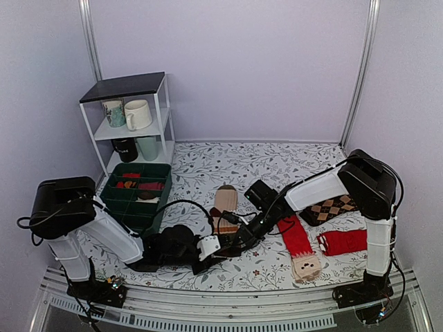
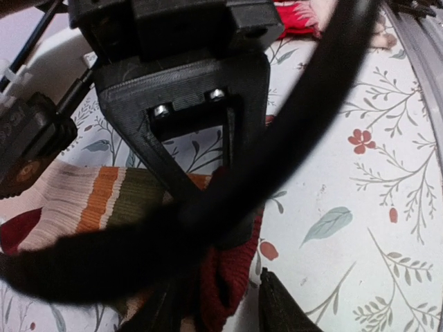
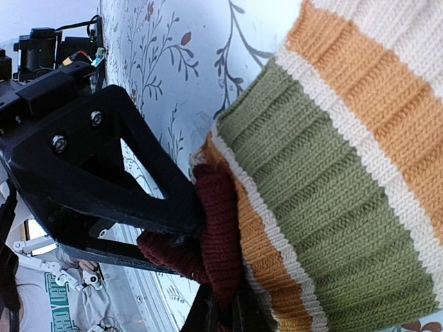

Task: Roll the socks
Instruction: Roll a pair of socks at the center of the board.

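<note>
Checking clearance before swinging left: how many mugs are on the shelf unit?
4. A patterned mug and a cream mug on the middle shelf; a black mug and a pale green mug on the bottom shelf. More may hide behind them.

Soft, even light; blurred foreground cable (image 2: 325, 117) in left wrist view

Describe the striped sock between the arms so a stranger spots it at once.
On the floral-print tablecloth, look at the near middle, right of the green divided bin. The tan knitted sock lies there; unlike the bright red socks and brown argyle sock to its right, it has orange and green stripes and a maroon toe.
</note>
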Robot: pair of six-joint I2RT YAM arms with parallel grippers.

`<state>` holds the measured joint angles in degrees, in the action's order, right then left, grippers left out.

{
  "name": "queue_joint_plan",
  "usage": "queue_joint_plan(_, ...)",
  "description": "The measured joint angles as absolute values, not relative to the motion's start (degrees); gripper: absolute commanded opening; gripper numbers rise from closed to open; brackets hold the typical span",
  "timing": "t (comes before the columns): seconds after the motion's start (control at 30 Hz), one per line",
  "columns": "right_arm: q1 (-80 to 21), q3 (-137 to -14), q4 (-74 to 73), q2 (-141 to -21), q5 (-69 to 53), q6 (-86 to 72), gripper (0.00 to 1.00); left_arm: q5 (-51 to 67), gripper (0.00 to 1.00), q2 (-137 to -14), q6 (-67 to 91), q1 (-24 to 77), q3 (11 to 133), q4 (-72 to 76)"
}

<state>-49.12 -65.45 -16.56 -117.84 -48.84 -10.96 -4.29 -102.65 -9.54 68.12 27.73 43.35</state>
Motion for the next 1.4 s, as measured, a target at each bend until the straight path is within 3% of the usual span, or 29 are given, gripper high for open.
queue_joint_plan(0.3, -49.1, -65.5, -16.6, -117.8, -48.9, -11.0, 0.01, -4.5, 0.43, -101.6, -9.4, 68.1, 27.1, 43.5)
queue_joint_plan(0.9, -49.1, -65.5, -16.6, -118.0, -49.5, -11.2, 0.01, -3.0, 0.41, -101.7, -9.4, 68.1, 28.0, 42.7)
queue_joint_plan(1.0, -49.1, -65.4, -16.5, -118.1, -49.6, -11.2, 0.01, -3.1, 0.32, -102.5, -9.5, 68.1, 28.6, 42.2)
queue_joint_plan(1.13, -49.1, -65.3, -16.5, -118.1, -49.7, -11.3, 0.01, -3.3, 0.03, -103.0, -9.5, 67.9, 29.2, 42.1)
queue_joint_plan(1.23, -49.1, -65.3, -16.5, -118.1, -49.8, -11.6, 0.05, -3.0, 0.0, -103.0, -9.9, 67.8, 29.3, 42.1)
queue_joint_plan(1.4, -49.1, -65.3, -16.3, -118.0, -50.4, -12.3, 0.2, -2.1, 0.0, -102.1, -8.2, 67.7, 29.3, 40.4)
